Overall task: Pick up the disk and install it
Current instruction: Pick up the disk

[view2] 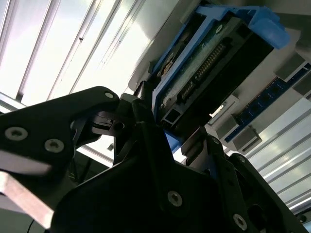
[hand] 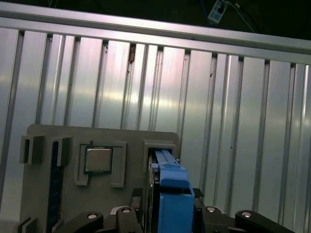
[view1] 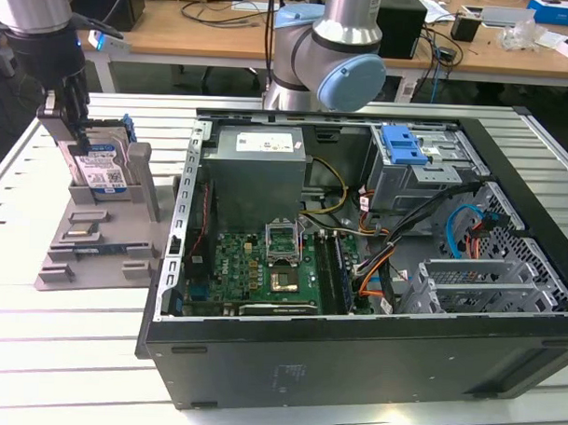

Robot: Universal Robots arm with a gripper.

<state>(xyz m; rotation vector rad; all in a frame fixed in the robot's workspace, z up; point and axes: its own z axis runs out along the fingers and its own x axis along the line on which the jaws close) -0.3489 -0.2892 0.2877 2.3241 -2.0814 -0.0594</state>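
The disk (view1: 104,164), silver with a white-and-blue label and blue rails, stands on edge in the grey stand (view1: 87,238) at the exterior view's left. My gripper (view1: 77,131) hangs over its top edge with black fingers reaching down either side. In the first wrist view the disk's blue rail (hand: 172,199) sits between the two fingers (hand: 124,213), which don't yet press against its sides. The second wrist view shows the disk's circuit-board side (view2: 204,63) between the gripper's open fingers. The disk still rests in the stand.
An open computer case (view1: 354,350) lies on the slatted metal table (view1: 74,354), to the exterior view's right of the stand. A grey drive cage with a blue latch (view1: 403,147) sits in its far corner. The stand (hand: 97,141) also holds a processor chip (hand: 98,160).
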